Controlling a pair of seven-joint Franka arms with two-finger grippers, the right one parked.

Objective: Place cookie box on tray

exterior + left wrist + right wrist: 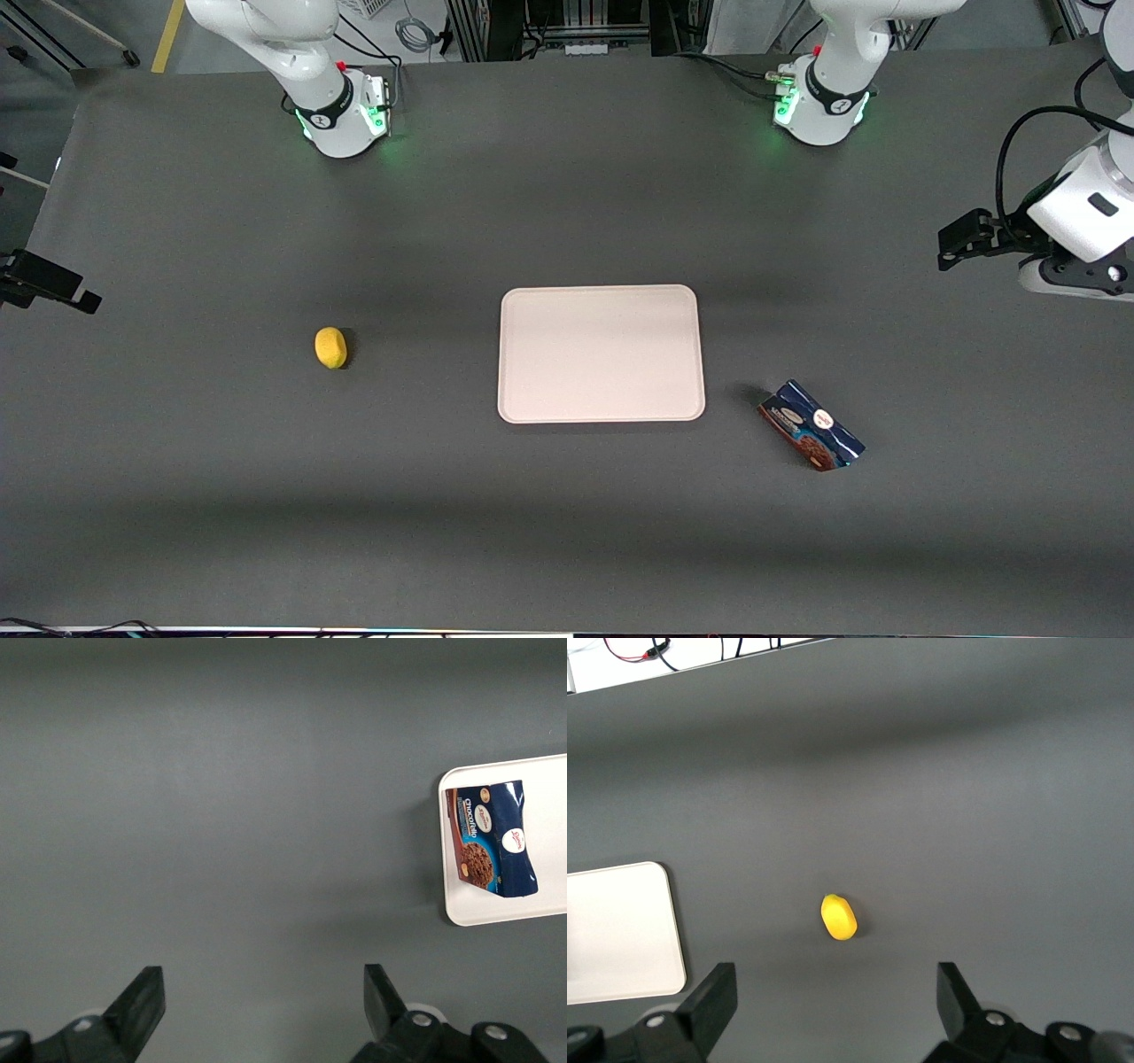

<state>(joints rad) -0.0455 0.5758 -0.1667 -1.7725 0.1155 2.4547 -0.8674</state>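
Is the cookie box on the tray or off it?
Off. The cookie box lies flat on the table beside the tray, toward the working arm's end. The open gripper hovers apart.

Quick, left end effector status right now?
Left end effector: open, holding nothing, raised over bare table toward the working arm's end, away from the cookie box.

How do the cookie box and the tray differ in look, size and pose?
The cookie box is dark blue with printed cookies; the tray is plain pale pink. The box is far smaller. It lies askew, while the tray sits square to the table edge. Both rest on the table, apart. The open gripper hovers away from both.
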